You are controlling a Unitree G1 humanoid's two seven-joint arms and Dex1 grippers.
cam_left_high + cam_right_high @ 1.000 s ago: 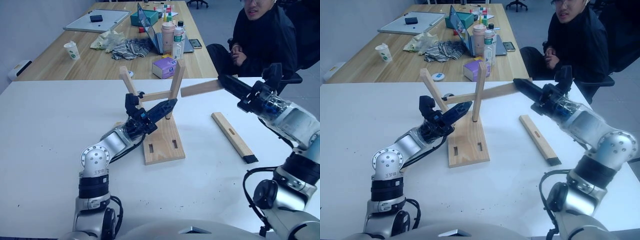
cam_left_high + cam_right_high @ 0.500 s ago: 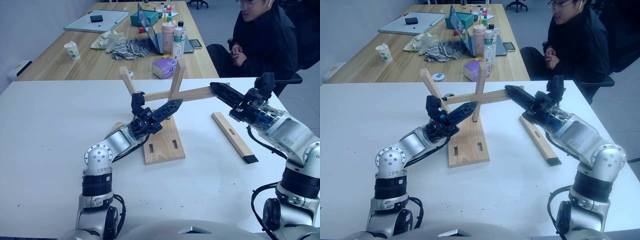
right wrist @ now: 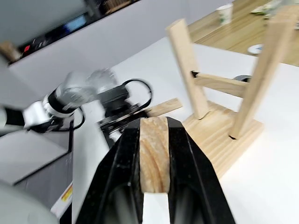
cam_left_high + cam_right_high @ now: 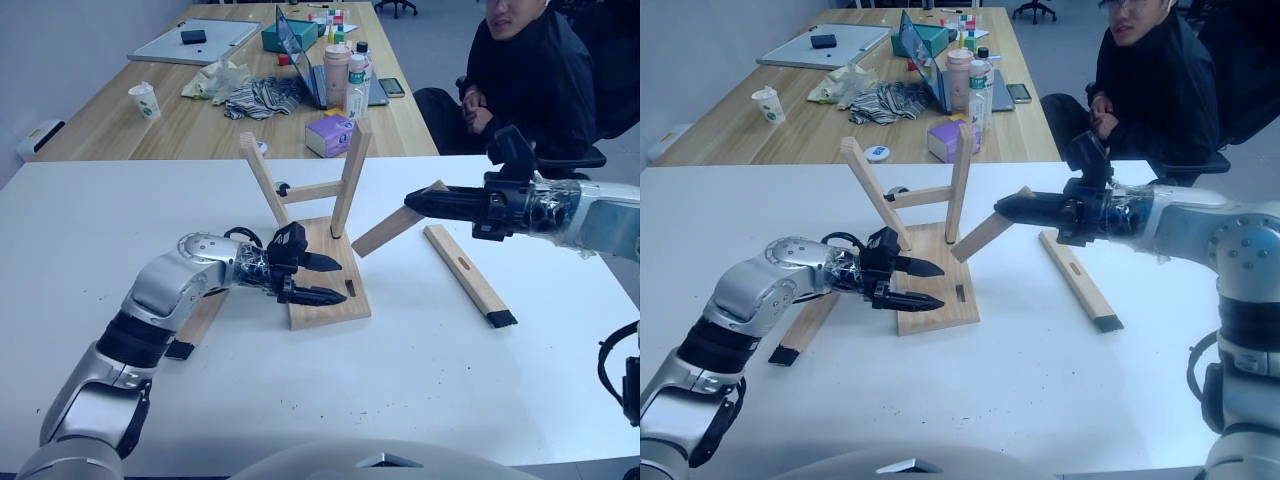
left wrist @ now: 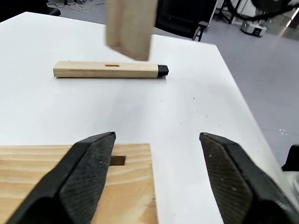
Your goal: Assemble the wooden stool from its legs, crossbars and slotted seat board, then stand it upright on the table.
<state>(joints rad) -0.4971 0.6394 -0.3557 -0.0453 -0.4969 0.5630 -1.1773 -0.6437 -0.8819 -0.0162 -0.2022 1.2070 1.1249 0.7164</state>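
The slotted seat board (image 4: 335, 298) lies flat on the white table. Two legs (image 4: 263, 181) (image 4: 349, 176) stand up from its far end, joined by a crossbar (image 4: 310, 190). My left gripper (image 4: 341, 281) hovers open just over the board's near end, its fingers (image 5: 84, 165) straddling a slot (image 5: 118, 161). My right gripper (image 4: 415, 203) is shut on another crossbar, which slopes down toward the board's right side without touching it. A third leg (image 4: 468, 272) lies loose on the table to the right. Another wooden piece (image 4: 805, 325) lies under my left forearm.
Behind the white table's far edge (image 4: 150, 160) stands a wooden table (image 4: 130, 125) with a paper cup, bottles, a laptop and cloth. Open white surface extends in front of the board and at the far left.
My left gripper came down from beside the upright leg to the board's near end, fingers spread. My right gripper moved to the left, and its crossbar tilted from near level to sloping down.
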